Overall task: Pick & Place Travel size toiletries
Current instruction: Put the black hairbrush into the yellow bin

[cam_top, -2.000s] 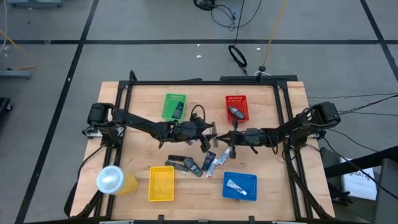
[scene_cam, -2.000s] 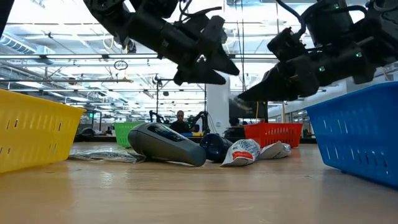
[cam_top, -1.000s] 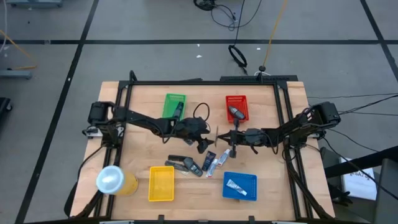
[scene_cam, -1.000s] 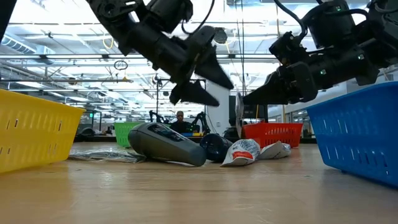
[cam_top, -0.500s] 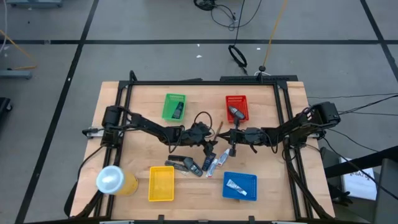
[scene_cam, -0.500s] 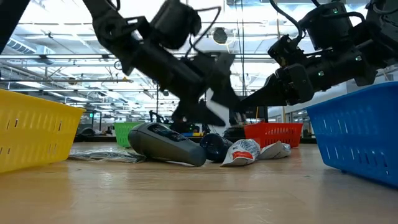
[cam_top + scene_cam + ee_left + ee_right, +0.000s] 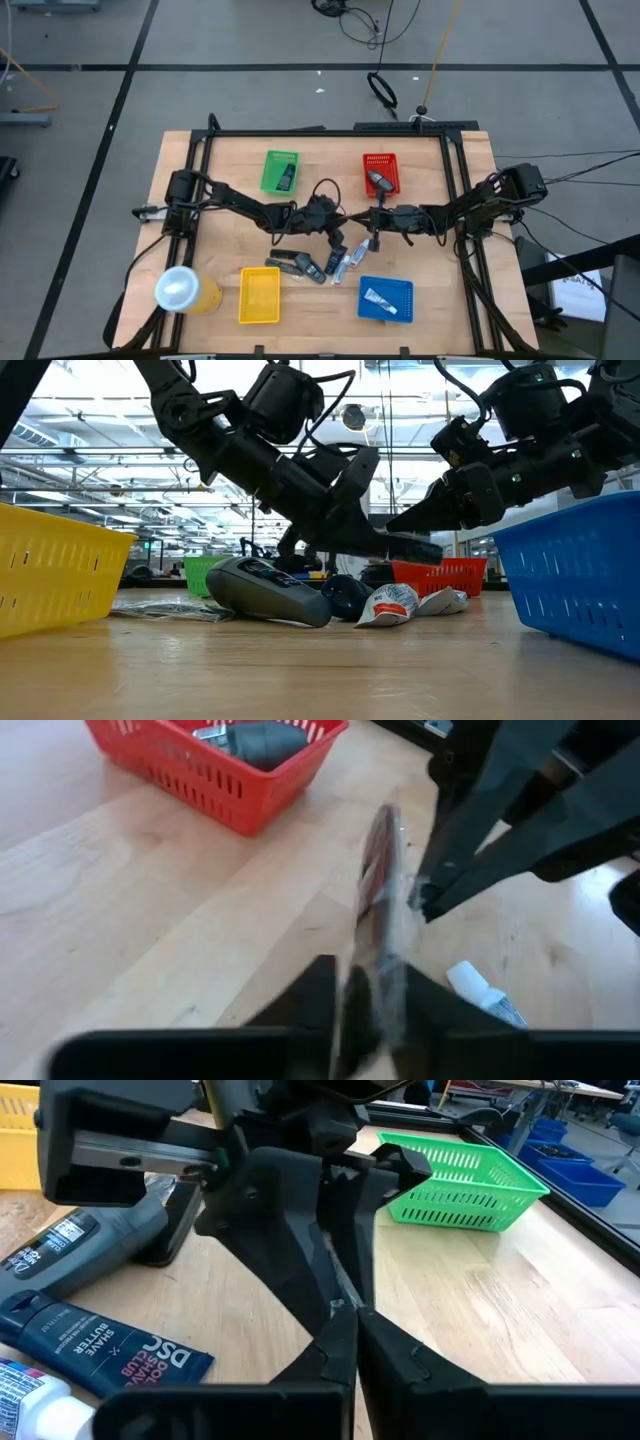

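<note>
At frame centre in the high view, the left gripper (image 7: 343, 222) pinches a thin flat toiletry packet (image 7: 381, 880) clear of the loose toiletries (image 7: 338, 258) below, probably for sorting. Just right, the right gripper (image 7: 371, 221) waits, fingers closed, empty.

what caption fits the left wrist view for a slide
Left gripper and right gripper both pinch one thin packet near the red basket.

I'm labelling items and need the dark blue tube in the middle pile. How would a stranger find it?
Start at the blue basket on the table's near edge. Just beyond it lies the pile; the dark blue tube is there, beside a white tube, the only one with white lettering on navy.
</note>
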Controlling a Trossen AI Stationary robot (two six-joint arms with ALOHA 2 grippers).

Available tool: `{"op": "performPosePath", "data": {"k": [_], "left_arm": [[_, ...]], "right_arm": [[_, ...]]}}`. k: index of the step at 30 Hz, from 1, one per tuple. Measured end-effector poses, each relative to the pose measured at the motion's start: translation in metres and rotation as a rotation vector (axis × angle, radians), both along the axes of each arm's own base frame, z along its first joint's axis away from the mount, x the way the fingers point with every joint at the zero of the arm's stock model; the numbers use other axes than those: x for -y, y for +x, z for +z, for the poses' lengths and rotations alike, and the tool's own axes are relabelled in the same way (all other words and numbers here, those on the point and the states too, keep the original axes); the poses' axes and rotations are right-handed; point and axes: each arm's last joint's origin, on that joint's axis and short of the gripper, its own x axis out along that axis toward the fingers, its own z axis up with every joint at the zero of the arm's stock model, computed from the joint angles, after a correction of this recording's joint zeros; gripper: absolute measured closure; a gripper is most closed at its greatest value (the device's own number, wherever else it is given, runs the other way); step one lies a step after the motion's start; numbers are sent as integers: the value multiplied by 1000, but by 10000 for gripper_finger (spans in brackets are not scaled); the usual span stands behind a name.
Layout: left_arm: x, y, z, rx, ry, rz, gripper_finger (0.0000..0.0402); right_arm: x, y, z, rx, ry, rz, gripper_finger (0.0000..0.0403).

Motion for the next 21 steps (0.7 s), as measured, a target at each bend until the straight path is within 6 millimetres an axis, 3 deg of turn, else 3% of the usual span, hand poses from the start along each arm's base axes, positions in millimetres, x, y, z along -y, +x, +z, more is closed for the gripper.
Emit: {"op": "performPosePath", "data": {"k": [2, 5, 9, 12, 16, 21], "left_arm": [[2, 0, 0, -4, 19, -15, 385], [5, 0, 0, -11, 37, -31, 388], [10, -3, 0, -47, 72, -54, 394], [13, -11, 12, -110, 124, -43, 396], [21, -35, 43, -232, 185, -32, 392], [47, -87, 103, -292, 155, -133, 395]], "right_arm": [[0, 0, 0, 2, 11, -3, 402], [-1, 0, 0, 7, 38, 13, 379], [0, 1, 11, 86, 71, 13, 306], [-2, -2, 26, 155, 61, 25, 245], [-6, -10, 53, 268, -20, 64, 186], [-6, -22, 73, 352, -53, 73, 154]]}}
